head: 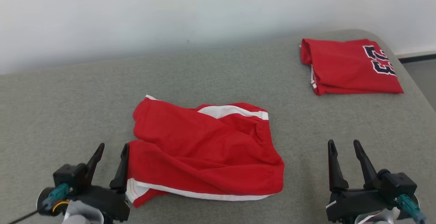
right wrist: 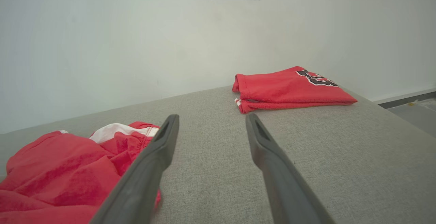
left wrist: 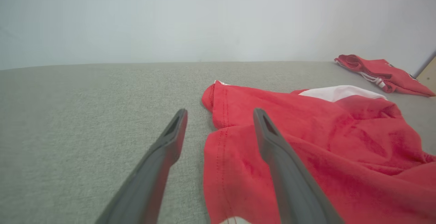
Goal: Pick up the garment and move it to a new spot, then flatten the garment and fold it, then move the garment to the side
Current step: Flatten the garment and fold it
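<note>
While the crumpled red garment [head: 204,152] lies in the middle of the grey fabric surface [head: 68,108], the left gripper [head: 113,147] sits low at its left edge, jaws apart, holding nothing. The right gripper [head: 343,145] hangs well off to the garment's right, jaws apart and empty. A folded red jersey [head: 351,67] lies in the far right corner.

Red garment [head: 204,152] with white trim, rumpled and loosely doubled over itself, lying on the grey fabric surface [head: 68,108] about mid-width and towards the near edge. A white band shows at its far top edge and a white stripe runs along the near hem. Diagonal creases cross the top layer, and on the left side two layers part in a notch, so it's neither flat nor neatly folded.
</note>
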